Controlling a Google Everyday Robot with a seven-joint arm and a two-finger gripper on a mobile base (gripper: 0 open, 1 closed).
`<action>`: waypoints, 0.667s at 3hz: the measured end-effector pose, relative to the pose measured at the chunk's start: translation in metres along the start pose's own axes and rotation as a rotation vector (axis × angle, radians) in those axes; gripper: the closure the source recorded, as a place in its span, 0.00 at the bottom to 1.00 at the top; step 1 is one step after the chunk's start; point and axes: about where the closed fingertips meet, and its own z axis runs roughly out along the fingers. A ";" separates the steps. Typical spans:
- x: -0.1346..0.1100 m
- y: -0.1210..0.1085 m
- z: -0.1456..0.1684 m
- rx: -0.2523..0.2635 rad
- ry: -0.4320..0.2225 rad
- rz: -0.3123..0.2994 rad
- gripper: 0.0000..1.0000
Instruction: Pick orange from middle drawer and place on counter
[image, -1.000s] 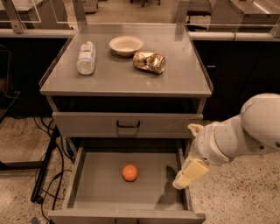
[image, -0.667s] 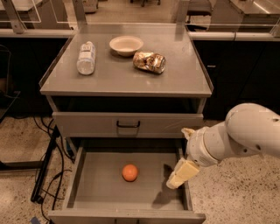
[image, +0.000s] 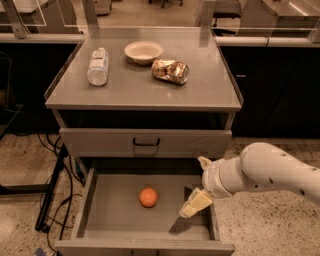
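The orange (image: 148, 197) lies on the flat floor of the open middle drawer (image: 107, 220), a little left of the drawer's middle. My gripper (image: 195, 204) hangs over the right part of the drawer, to the right of the orange and apart from it, with nothing in it. The white arm (image: 265, 172) reaches in from the right. The counter (image: 145, 90) is the grey top of the cabinet, above the drawers.
On the counter lie a plastic bottle (image: 98, 66) on its side, a white bowl (image: 143, 51) and a shiny can. The top drawer front with a black handle (image: 146, 142) is shut. Cables (image: 55, 190) trail on the floor at left.
My gripper has moved left and down over the drawer, closer to the orange. The orange has not moved.
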 end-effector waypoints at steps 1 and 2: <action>0.008 0.001 0.034 -0.030 -0.024 0.016 0.00; 0.024 0.016 0.065 -0.063 -0.033 0.045 0.00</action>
